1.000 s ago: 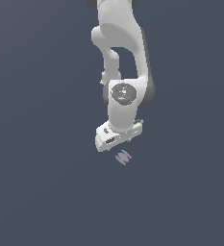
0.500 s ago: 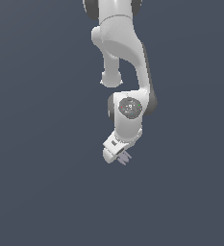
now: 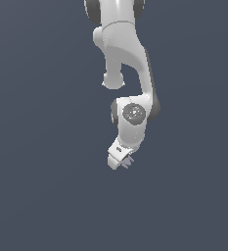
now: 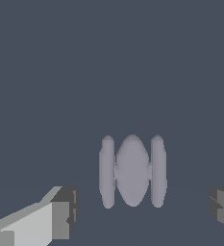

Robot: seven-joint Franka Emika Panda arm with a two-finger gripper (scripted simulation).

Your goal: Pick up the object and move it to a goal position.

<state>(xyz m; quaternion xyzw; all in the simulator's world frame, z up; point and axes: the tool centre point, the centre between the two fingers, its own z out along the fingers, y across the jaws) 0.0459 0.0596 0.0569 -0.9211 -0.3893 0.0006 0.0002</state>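
The object (image 4: 132, 171), a pale lavender-grey ridged piece made of a broad middle lobe flanked by two thinner ribs, lies between the two fingertips (image 4: 64, 213) of the gripper (image 4: 142, 211) in the wrist view, with clear gaps on either side and no contact visible. The jaws stand wide apart, one dark-padded tip on each side of the object. In the exterior view, the object (image 3: 128, 161) shows only as a small ridged sliver protruding just beside the white gripper (image 3: 121, 162), on the exterior view's right of the gripper body and partly hidden by it. The Panda arm (image 3: 127, 68) descends from the upper edge of that view, its wrist tilted so that the gripper points down and toward the exterior view's left. The counter (image 3: 42, 186) is a uniform dark slate-grey surface around the gripper; whether the object rests on it cannot be told.
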